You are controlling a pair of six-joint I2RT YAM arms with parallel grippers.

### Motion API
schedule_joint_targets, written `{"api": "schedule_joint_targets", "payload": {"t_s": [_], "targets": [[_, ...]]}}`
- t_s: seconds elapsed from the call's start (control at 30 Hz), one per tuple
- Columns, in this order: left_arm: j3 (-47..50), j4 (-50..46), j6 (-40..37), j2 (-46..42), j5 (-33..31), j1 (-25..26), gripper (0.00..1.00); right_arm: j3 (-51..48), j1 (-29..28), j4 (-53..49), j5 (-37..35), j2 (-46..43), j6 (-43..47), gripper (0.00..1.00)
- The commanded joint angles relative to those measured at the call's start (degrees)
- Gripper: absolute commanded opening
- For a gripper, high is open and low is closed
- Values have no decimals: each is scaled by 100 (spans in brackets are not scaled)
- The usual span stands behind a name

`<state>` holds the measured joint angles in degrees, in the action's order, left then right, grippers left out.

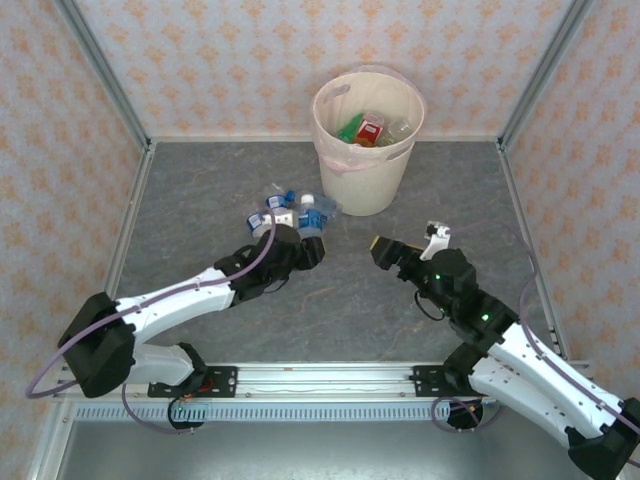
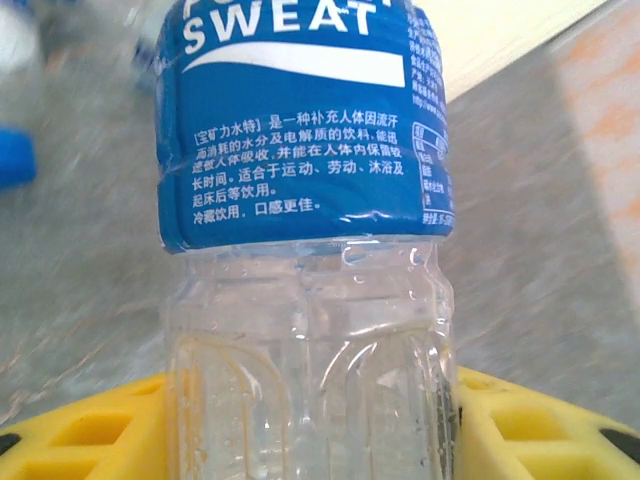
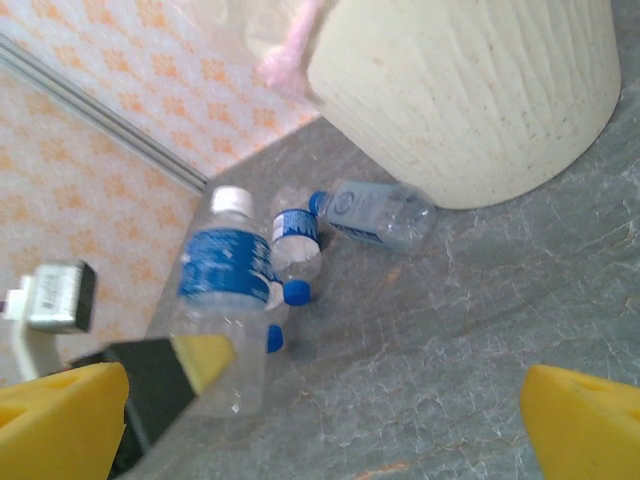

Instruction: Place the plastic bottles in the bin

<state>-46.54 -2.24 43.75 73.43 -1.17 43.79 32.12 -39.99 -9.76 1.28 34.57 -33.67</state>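
My left gripper [image 1: 303,242] is shut on a clear plastic bottle [image 1: 310,220] with a blue label and white cap. In the left wrist view that bottle [image 2: 305,200] stands upright, squeezed between the yellow fingers [image 2: 545,430]. The right wrist view shows the held bottle [image 3: 225,290] at the left. Behind it is a small bottle [image 3: 297,245], and another bottle [image 3: 375,212] lies by the foot of the cream bin [image 3: 470,90]. The bin [image 1: 365,190] stands at the back, with green and red bottles [image 1: 362,128] inside. My right gripper [image 1: 400,250] is open and empty over the table [image 3: 320,430].
More bottles [image 1: 275,205] lie in a cluster left of the bin. Patterned walls with metal posts [image 1: 105,70] close in the grey table on three sides. Bare table [image 1: 350,300] lies between the two arms.
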Motion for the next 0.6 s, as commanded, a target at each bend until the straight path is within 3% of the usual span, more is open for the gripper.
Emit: {"api": "schedule_joint_targets", "payload": {"t_s": [0.0,0.3,0.57], "targets": [[-716,-241,-481,-163,-362,32,53,-40,-27,55,-291,-285,-43,100],[-3422,-654,-1551,837,-926,-6,53,39,-27,-162,-287,-567,-26,100],[-6004,-1394,-1754,2502,-721,-283,52,154,-27,-410,-330,-808,22,100]]}}
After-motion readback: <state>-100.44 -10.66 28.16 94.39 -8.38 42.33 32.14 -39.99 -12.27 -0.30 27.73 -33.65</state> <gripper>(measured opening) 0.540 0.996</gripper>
